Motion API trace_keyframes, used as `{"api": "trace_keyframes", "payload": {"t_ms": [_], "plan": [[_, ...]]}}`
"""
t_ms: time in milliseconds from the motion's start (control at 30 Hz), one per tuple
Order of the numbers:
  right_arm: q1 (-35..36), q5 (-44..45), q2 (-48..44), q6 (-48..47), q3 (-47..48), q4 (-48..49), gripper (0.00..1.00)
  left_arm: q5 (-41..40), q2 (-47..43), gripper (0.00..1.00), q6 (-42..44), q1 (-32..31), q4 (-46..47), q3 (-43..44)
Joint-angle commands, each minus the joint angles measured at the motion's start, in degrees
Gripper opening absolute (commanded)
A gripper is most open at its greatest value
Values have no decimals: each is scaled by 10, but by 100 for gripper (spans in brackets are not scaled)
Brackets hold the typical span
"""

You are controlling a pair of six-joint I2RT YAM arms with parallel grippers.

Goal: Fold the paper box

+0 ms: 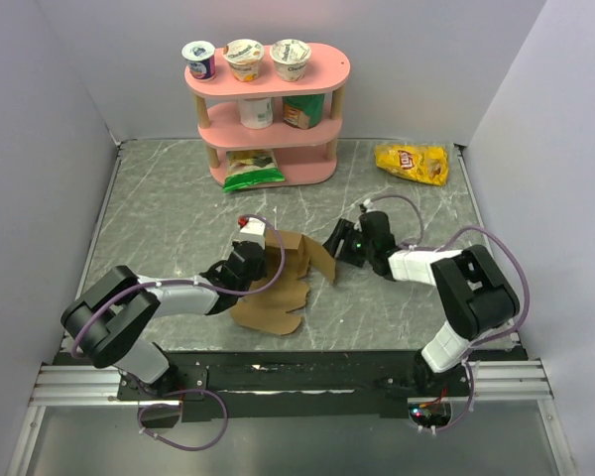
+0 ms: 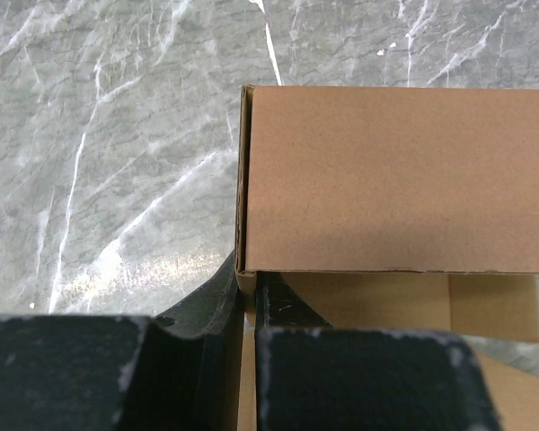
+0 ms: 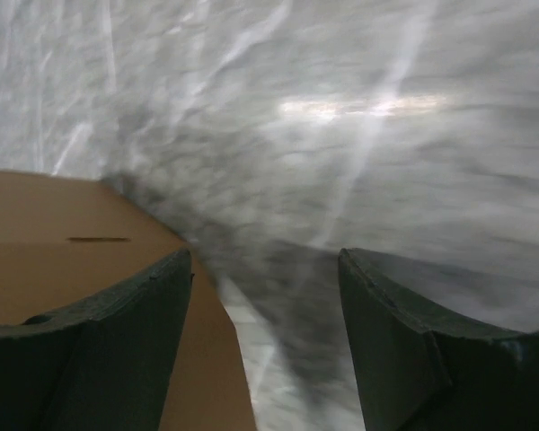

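One paper box (image 1: 268, 312) sits folded partway. Left jaws pinch its upright wall. Right jaws, at its 3 o'clock, stand wide, maybe touching a flap.

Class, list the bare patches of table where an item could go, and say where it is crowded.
Bare: table left of the paper box, toward the wall; the strip between pink shelf and chip bag. Crowded: the middle, left gripper and right gripper at the box.

Robot lab test cell, plain white walls (image 1: 40, 149), marble-look tabletop (image 1: 169, 208), pink shelf (image 1: 268, 87) of yogurt cups (image 1: 244, 58)
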Motion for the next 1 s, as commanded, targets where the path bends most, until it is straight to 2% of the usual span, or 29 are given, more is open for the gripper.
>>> {"api": "trace_keyframes", "payload": {"t_ms": [0,100,300,400,633,667,967], "plan": [[59,5,22,83,-29,94,72,13,15,1,-12,0,-31,10],[87,29,25,160,-43,108,72,14,13,1,-12,0,-29,10],[124,73,36,207,-21,91,72,9,12,1,-13,-7,-27,8],[127,67,47,203,4,74,72,-14,18,1,-6,-20,-34,14],[127,-31,61,130,-25,191,82,-31,26,1,6,-26,-46,23],[127,-39,60,124,-32,202,90,-37,28,1,6,-26,-49,24],[133,-84,51,106,-93,316,90,-16,24,1,12,-26,-35,18]]}}
